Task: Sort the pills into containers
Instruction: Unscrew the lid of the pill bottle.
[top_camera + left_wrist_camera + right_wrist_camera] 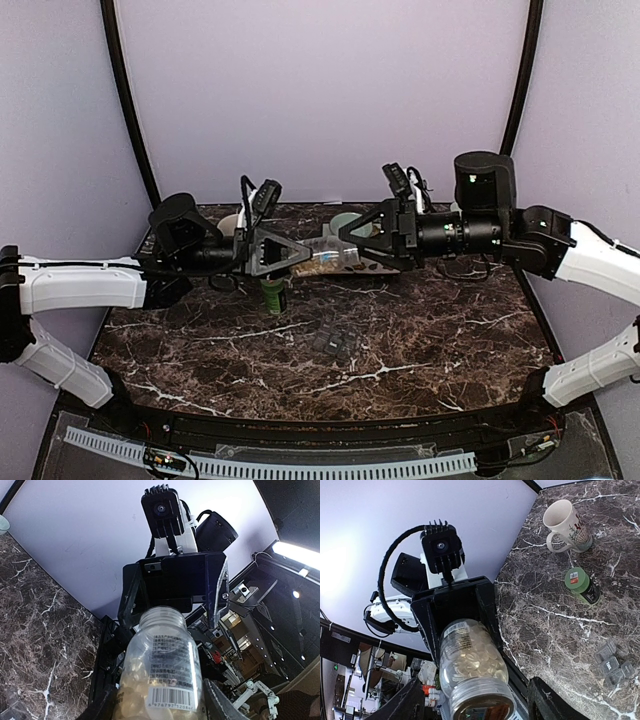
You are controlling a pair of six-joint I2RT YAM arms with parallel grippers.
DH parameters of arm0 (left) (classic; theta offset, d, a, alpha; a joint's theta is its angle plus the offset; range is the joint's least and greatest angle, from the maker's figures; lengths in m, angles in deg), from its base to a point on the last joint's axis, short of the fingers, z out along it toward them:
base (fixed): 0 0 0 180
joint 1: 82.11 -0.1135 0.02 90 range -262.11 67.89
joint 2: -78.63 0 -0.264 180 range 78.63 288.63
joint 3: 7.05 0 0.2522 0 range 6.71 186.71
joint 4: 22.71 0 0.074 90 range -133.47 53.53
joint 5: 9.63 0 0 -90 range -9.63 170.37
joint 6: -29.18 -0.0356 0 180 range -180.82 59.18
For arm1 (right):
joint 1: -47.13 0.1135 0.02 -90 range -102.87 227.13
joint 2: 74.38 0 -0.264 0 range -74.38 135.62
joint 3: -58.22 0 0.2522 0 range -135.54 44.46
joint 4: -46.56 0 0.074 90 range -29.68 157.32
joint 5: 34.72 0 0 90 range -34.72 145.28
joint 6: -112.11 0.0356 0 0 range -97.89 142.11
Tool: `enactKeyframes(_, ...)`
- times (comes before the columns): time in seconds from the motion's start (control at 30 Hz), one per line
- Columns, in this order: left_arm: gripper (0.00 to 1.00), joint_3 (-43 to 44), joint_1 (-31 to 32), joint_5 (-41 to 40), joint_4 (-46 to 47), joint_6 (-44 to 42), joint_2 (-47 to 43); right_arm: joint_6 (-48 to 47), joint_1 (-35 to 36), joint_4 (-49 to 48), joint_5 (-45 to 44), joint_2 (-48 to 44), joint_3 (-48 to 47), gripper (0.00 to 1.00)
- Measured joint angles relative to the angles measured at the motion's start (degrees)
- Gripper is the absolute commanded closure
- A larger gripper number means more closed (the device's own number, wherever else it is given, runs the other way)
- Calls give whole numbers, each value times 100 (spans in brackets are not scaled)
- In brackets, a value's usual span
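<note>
Left jaws: closed on the base end of the clear bottle (325, 261), carrying it level above the table (450, 330); gripping it low on the body leaves the neck free.
Mug (567, 522): upright at the back left of the table, apart from the work; I judge it has no part in the sorting.
Green-capped bottle (272, 296): standing on the table beneath the left jaws; capped, with nothing gripping it.
Clear bottle: lying sideways in the air between the two arms, its threaded neck turned toward the right jaws; I make out no cap on the neck in the left wrist view.
Pills (470, 660): pale rounds heaped inside the clear bottle; the level hold likely keeps them in; none seen loose on the table.
Pill box (335, 340): a dark strip of joined compartments on the table, nearer the arm bases than the clear bottle and not under its mouth; too small to tell whether its lids are up.
Bowl (345, 220): pale green, at the back behind the clear bottle, partly hidden.
Right jaws: spread wide either side of the neck end, with a gap showing on both sides; they hold nothing.
Step in hand: probably work at the neck, or passing the bottle across; pouring comes later, since the mouth is not yet over the pill box.
</note>
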Motion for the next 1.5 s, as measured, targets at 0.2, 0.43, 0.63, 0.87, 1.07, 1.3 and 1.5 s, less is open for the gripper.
enactKeyframes(0.2, 100, 9, -83, 4, -68, -72, -50, 39, 0, 173, -13, 68, 0, 33)
enactKeyframes(0.43, 100, 28, -149, 4, -105, -116, -52, 68, 0, 302, -7, 127, -76, 51)
enactKeyframes(0.63, 100, 33, -175, 20, -101, -114, -48, 52, 0, 299, 63, 221, -160, 59)
enactKeyframes(0.87, 100, 33, -216, 63, -13, -76, -35, -70, -2, 323, 144, 278, -254, 73)
enactKeyframes(1.07, 100, 31, -258, 127, 317, 234, 46, -774, -4, 321, 146, 269, -306, 72)
enactKeyframes(1.3, 100, 33, -232, 354, 839, 881, 273, -2118, 2, -46, 160, -103, 175, 69)
enactKeyframes(1.5, 100, 33, -227, 428, 844, 1121, 293, -2988, 13, -302, 125, -201, 400, 69)
